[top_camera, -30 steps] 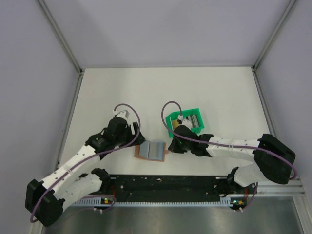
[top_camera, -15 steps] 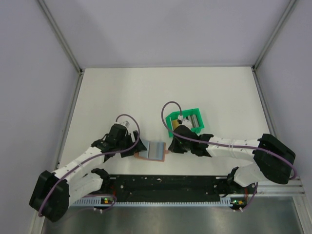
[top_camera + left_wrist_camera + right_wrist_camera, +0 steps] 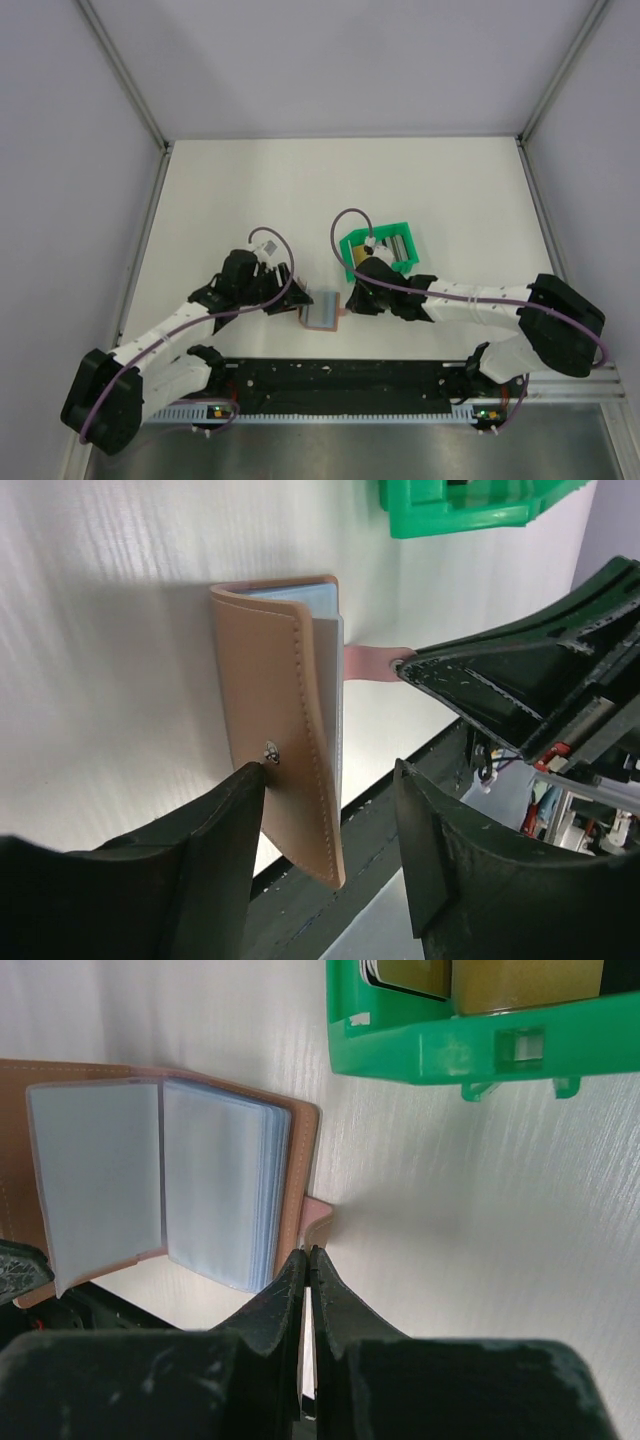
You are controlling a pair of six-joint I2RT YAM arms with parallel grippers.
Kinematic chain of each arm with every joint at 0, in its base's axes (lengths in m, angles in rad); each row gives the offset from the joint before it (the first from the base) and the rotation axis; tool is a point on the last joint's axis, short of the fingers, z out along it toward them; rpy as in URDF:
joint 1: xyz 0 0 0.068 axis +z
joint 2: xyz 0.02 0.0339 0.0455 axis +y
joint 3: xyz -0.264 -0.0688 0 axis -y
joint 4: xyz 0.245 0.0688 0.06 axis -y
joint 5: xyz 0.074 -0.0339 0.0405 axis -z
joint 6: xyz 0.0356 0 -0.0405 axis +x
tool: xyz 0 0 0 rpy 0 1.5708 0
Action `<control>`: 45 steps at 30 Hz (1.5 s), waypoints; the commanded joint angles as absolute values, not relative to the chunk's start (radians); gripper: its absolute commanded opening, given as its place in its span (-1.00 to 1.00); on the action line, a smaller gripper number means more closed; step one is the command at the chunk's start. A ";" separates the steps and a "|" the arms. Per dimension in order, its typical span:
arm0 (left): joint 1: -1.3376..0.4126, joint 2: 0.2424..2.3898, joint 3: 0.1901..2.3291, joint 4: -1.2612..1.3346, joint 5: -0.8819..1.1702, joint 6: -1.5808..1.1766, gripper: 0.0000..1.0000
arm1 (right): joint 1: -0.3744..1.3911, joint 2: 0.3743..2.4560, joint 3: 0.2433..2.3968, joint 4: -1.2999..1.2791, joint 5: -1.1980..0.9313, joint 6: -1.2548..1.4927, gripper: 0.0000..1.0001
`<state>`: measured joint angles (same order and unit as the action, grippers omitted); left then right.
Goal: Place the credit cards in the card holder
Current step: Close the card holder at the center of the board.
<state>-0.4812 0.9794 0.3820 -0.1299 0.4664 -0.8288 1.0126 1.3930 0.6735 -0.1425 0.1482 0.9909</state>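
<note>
The tan card holder lies near the table's front edge, half folded. Its left cover stands raised over the clear sleeves. My left gripper is open around that cover's lower edge, with one finger touching it beside the snap dot. My right gripper is shut, its tips resting on the holder's pink strap at the right side. Gold and dark credit cards sit in the green tray just beyond.
The green tray's wall stands close behind the right gripper. The black base rail runs along the front edge right below the card holder. Grey walls enclose the white table.
The left gripper has swung right and lifted the holder's left cover from flat to upright over the sleeves, with its jaws narrowing. The right gripper has stayed on the strap.
</note>
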 commanded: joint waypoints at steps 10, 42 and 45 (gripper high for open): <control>-0.518 1.098 0.406 0.084 0.606 -0.793 0.00 | 1.022 1.401 0.689 -0.133 0.152 0.988 -1.00; -0.609 1.312 0.440 0.031 0.462 -0.735 -0.41 | 1.057 1.496 0.814 -0.135 0.086 0.891 -0.99; -0.611 1.307 0.433 0.032 0.453 -0.739 -0.40 | 1.061 1.522 0.853 -0.147 0.078 0.888 -0.95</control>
<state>-0.6083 1.3155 0.4229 0.0463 0.5194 -0.7647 1.0412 1.4940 0.7746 -0.1474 0.1013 0.9154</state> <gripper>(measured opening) 0.295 0.013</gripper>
